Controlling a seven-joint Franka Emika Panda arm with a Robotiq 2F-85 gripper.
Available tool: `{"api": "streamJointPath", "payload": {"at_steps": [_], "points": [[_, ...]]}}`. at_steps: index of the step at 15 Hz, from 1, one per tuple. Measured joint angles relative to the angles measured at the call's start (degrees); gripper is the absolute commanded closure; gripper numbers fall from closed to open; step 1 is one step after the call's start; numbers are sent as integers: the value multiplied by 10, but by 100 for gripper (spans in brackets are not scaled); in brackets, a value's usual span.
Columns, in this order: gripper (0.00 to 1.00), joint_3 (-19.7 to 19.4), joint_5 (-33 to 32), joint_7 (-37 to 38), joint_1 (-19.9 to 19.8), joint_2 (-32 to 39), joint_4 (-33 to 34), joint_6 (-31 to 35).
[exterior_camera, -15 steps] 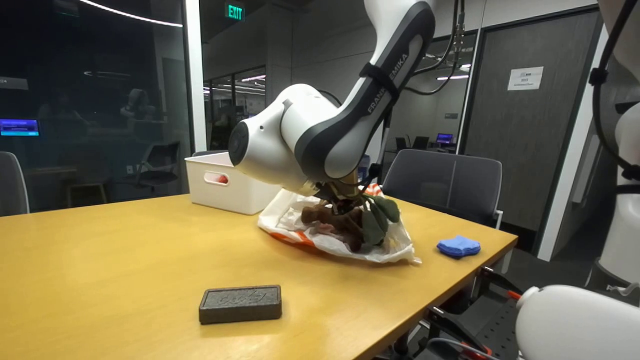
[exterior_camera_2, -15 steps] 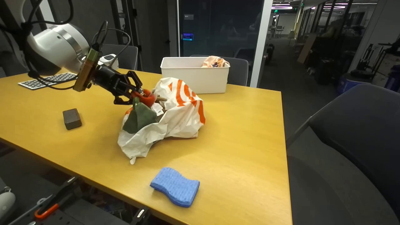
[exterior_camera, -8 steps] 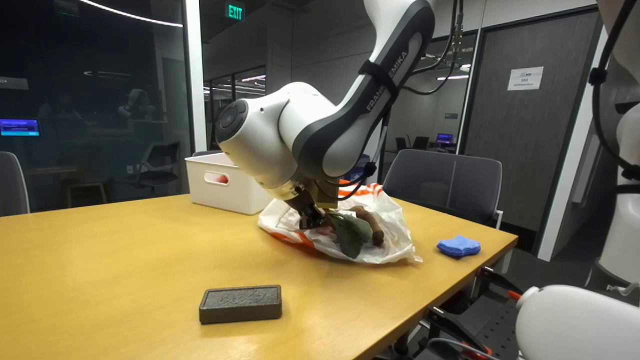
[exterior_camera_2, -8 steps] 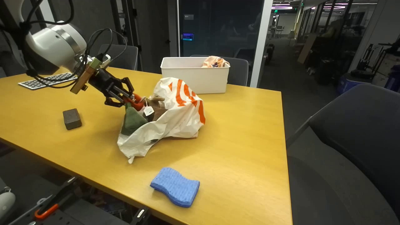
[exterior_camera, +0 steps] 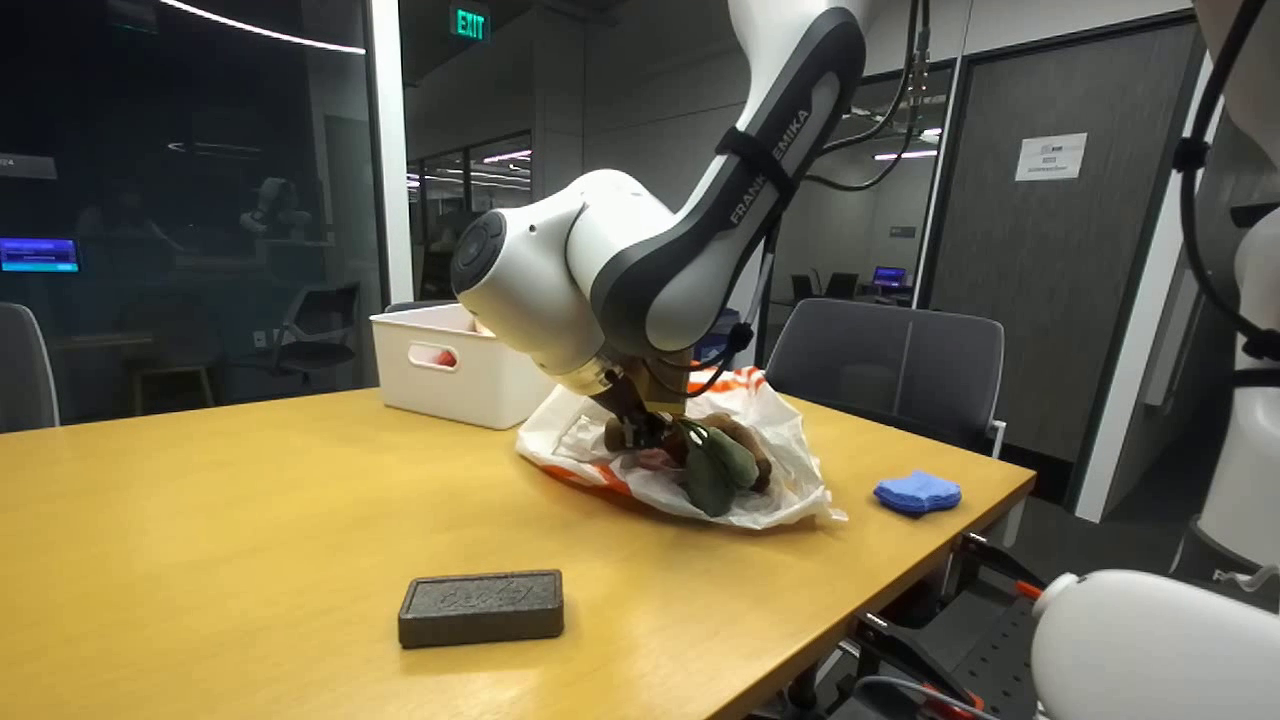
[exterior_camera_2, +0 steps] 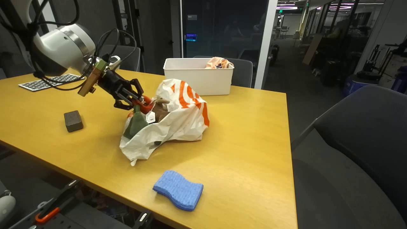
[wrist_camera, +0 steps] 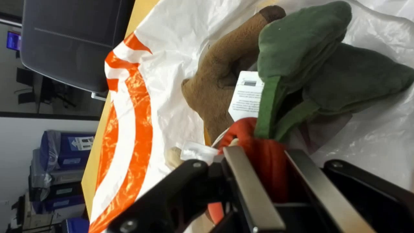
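1. The robot arm (exterior_camera: 650, 270) reaches down over the yellow worktop (exterior_camera: 250, 530), its jaws slanting toward a plastic bag (exterior_camera_2: 182, 119) in both exterior views.
2. The jaws are clamped on the red part (wrist_camera: 268, 161) of a plush toy (exterior_camera_2: 148, 108); in the wrist view red fabric fills the gap between the metal fingers (wrist_camera: 254, 187).
3. The toy sits at the mouth of the bag, with white plastic spread beneath it and rising beside it.
4. Two dark green leaves (wrist_camera: 304, 45) stick out from the red part on short fabric stems.
5. A brown, branch-shaped plush piece (wrist_camera: 220, 94) lies just beside the red part; whether the two are joined cannot be told.
6. A white printed tag (wrist_camera: 247, 97) shows between the brown piece and the leaves.
7. The bag is crumpled and carries bold orange markings.
8. A white bin (exterior_camera_2: 197, 79) stands near the bag, peach-coloured cloth (exterior_camera_2: 218, 62) showing above its rim.
9. A blue sponge (exterior_camera_2: 179, 190) and a dark block (exterior_camera: 482, 612) lie on the worktop, each apart from the bag.
10. A black-and-white patterned board (exterior_camera_2: 38, 85) lies beyond the block in an exterior view.
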Motion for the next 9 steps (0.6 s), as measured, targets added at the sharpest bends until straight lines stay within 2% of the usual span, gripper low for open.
{"api": "streamJointPath", "payload": {"at_steps": [6,7,9], "points": [[7,0,7,-1,-15,4,-1,24],[1,1,7,-2,-14,4,-1,33],[0,4,7,-5,-15,4,-4,67]]}}
